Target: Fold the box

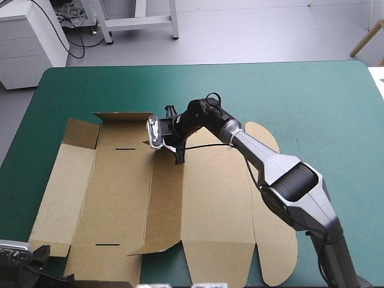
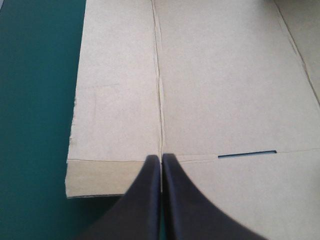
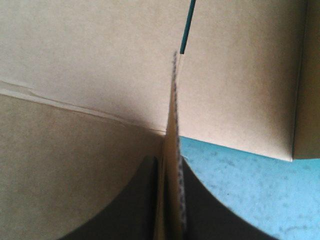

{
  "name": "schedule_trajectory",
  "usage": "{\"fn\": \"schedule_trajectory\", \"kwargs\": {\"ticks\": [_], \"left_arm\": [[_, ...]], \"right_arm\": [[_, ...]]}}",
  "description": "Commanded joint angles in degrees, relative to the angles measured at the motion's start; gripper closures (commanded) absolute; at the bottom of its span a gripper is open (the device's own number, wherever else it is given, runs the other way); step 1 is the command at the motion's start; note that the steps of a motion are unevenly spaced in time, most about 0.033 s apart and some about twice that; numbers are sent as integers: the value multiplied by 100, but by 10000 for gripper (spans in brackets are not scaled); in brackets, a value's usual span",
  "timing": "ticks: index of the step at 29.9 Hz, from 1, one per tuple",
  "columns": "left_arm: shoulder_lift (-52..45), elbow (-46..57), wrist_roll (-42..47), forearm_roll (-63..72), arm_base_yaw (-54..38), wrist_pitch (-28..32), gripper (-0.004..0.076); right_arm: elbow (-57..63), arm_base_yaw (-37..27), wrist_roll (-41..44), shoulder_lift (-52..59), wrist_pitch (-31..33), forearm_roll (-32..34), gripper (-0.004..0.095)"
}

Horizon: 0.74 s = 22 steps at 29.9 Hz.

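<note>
Left gripper (image 2: 161, 159): black fingers (image 2: 145, 200) pressed together, empty, over the box's (image 1: 120, 198) near-left corner, beside a slot (image 2: 247, 155).
Right gripper (image 3: 170, 161): pinching a raised wall (image 3: 175, 100) at the far side; only its wrist view shows the board clamped.
Box: mostly flat, left of centre on the teal-green cover (image 1: 300, 96).

This looks like a robotics lab. A grey-and-black robot arm (image 1: 282, 174) works over a table (image 1: 288, 90) with a teal-green cover, which stands on a bare grey floor (image 1: 240, 36). Well beyond the right gripper (image 1: 180, 157), past the table's far edge, are a white drawer cabinet (image 1: 27, 42), the white legs of a metal frame (image 1: 141, 21), and tangled cables (image 1: 72, 15) lying loose on the floor.
</note>
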<state>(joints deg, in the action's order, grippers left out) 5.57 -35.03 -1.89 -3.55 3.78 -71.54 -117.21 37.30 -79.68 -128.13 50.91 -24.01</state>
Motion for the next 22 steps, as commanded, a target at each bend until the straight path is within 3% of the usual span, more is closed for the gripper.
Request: {"fn": "schedule_trajectory", "kwargs": {"ticks": [1, 4, 6, 12, 20, 22], "left_arm": [[88, -165, 10, 28, -5, 82, 734], [88, -165, 10, 28, -5, 96, 734], [88, -165, 10, 28, -5, 107, 734], [88, -165, 10, 28, -5, 96, 734], [88, -165, 10, 28, -5, 84, 734], [88, -165, 10, 28, -5, 84, 734]], "right_arm": [[-180, 25, 523, 507, -168, 193, 610], [-180, 14, 1073, 611, -107, 542, 459], [-180, 14, 1430, 680, -35, 806, 412], [-180, -50, 2681, 1076, 525, 2280, 437], [-180, -887, 3744, 1669, 1786, 2358, 518], [-115, -1210, 4250, 1861, 1809, 2358, 531]]}}
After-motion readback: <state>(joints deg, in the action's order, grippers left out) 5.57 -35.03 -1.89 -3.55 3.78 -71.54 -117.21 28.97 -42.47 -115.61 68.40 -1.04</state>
